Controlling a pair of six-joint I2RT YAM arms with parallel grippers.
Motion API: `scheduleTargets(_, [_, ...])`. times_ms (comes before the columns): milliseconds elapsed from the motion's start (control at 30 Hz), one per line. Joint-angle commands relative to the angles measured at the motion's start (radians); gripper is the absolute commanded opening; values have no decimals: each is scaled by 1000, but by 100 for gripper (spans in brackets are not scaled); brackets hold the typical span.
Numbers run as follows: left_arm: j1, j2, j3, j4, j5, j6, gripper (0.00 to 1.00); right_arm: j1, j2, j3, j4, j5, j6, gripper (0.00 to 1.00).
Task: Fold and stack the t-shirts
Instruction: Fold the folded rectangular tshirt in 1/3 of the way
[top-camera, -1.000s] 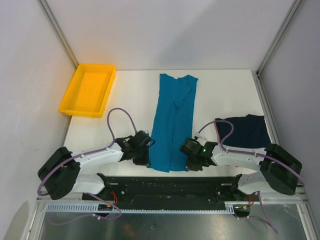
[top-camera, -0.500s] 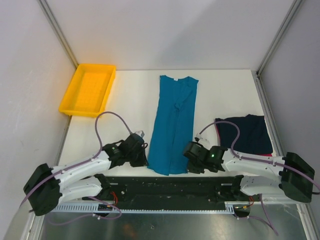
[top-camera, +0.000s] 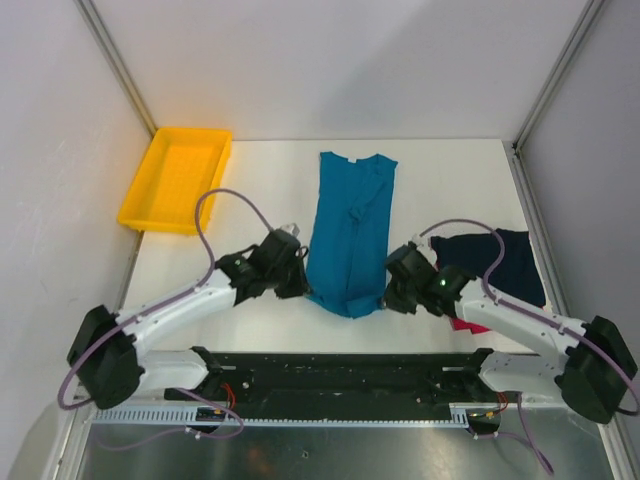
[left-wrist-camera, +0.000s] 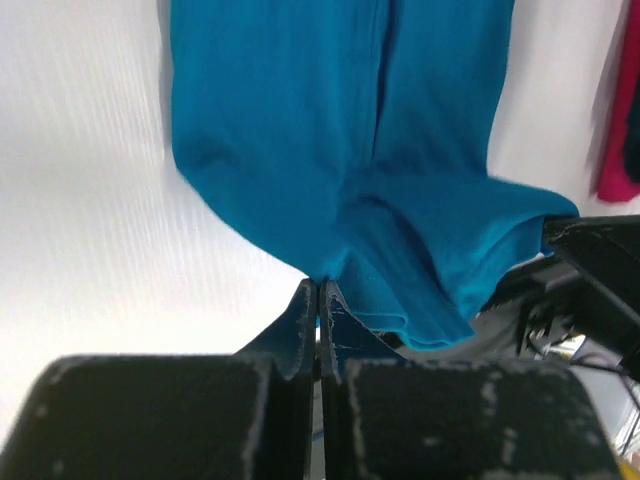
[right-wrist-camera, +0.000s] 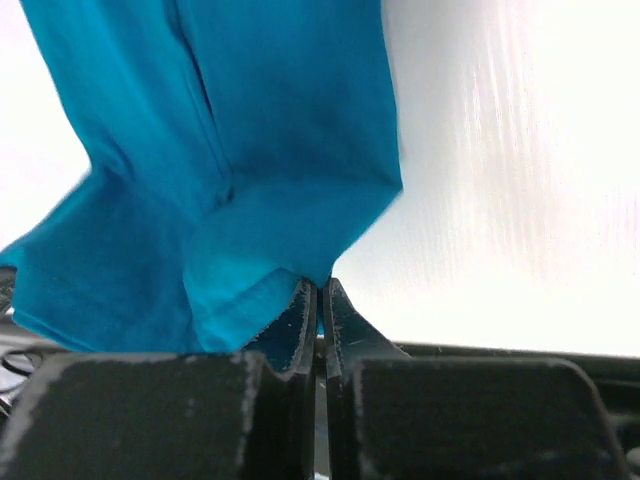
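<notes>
Hem corners of the teal-blue t-shirt, stretched along the middle of the table, have lifted and travelled toward its collar. The left gripper and right gripper each pinch one tight, so the fold seems under way.

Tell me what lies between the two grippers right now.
The near end of the teal t-shirt spans the gap, pinched at its corners by the left gripper and right gripper. The top external view shows it.

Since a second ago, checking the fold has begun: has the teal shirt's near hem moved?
Yes. Pinched by the left claw and right claw, the near hem of the teal t-shirt has moved away from the black base rail, toward its collar.
</notes>
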Motion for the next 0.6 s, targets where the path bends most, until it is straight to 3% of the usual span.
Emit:
scheduleTargets(0, [68,129,160,40,-72,67,0,-137,118,133,114,-24,-173,0])
scheduleTargets(300, [210,507,445,118,-42,136,0,-380,463,377,268,-116,-327,0])
scheduleTargets(567, [304,766,707,128,32,192,0,-516,729,564,325,-218,-379,0])
